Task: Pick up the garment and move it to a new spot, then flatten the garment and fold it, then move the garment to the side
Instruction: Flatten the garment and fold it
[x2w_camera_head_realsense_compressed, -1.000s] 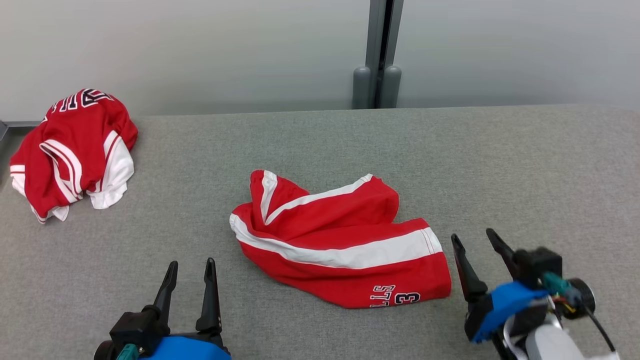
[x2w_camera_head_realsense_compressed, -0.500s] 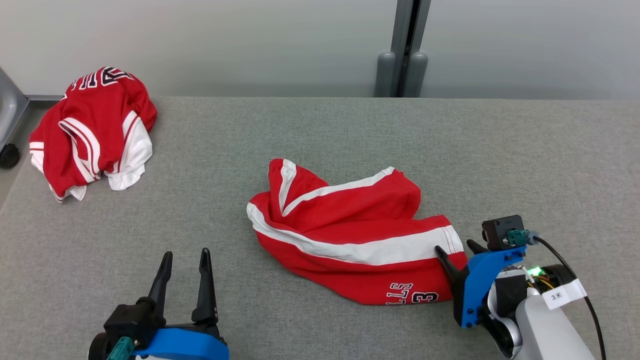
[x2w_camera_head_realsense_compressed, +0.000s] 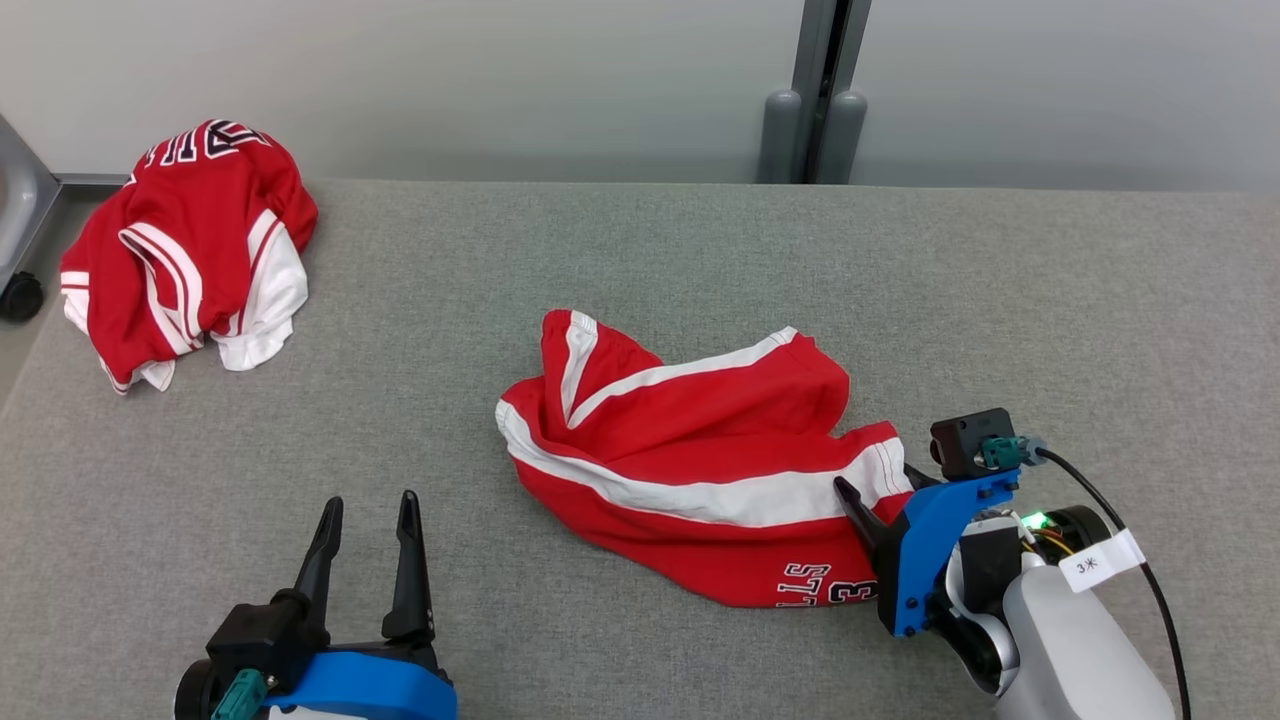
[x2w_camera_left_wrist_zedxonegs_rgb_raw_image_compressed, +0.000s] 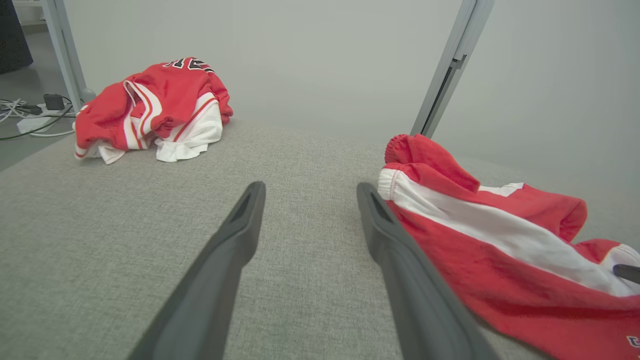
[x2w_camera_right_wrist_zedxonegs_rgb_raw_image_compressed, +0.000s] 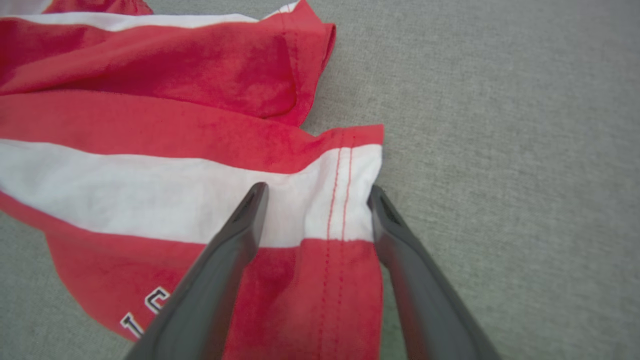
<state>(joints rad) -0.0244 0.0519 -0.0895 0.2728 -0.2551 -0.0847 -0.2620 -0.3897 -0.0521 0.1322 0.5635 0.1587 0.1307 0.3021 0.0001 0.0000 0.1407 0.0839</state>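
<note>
A pair of red shorts (x2w_camera_head_realsense_compressed: 690, 460) with a white side stripe and dark lettering lies crumpled in the middle of the grey table (x2w_camera_head_realsense_compressed: 1050, 320). My right gripper (x2w_camera_head_realsense_compressed: 878, 485) stands open over the shorts' right hem. In the right wrist view its two fingers straddle the stitched white-and-red hem (x2w_camera_right_wrist_zedxonegs_rgb_raw_image_compressed: 345, 200), one finger over the cloth and one at its edge. My left gripper (x2w_camera_head_realsense_compressed: 370, 502) stands open near the front left, apart from the shorts, with bare table between its fingers (x2w_camera_left_wrist_zedxonegs_rgb_raw_image_compressed: 235, 235). In the left wrist view the shorts (x2w_camera_left_wrist_zedxonegs_rgb_raw_image_compressed: 500, 245) lie to the right of that gripper.
A second red and white garment (x2w_camera_head_realsense_compressed: 185, 250) lies bunched at the table's back left corner (x2w_camera_left_wrist_zedxonegs_rgb_raw_image_compressed: 155, 107). A grey post (x2w_camera_head_realsense_compressed: 820, 90) stands behind the table against a pale wall. The table's left edge drops to the floor, where cables (x2w_camera_left_wrist_zedxonegs_rgb_raw_image_compressed: 30, 117) lie.
My right gripper has moved in from the right of the shorts to their hem and now straddles it. The head camera has shifted. The left gripper has kept its place.
</note>
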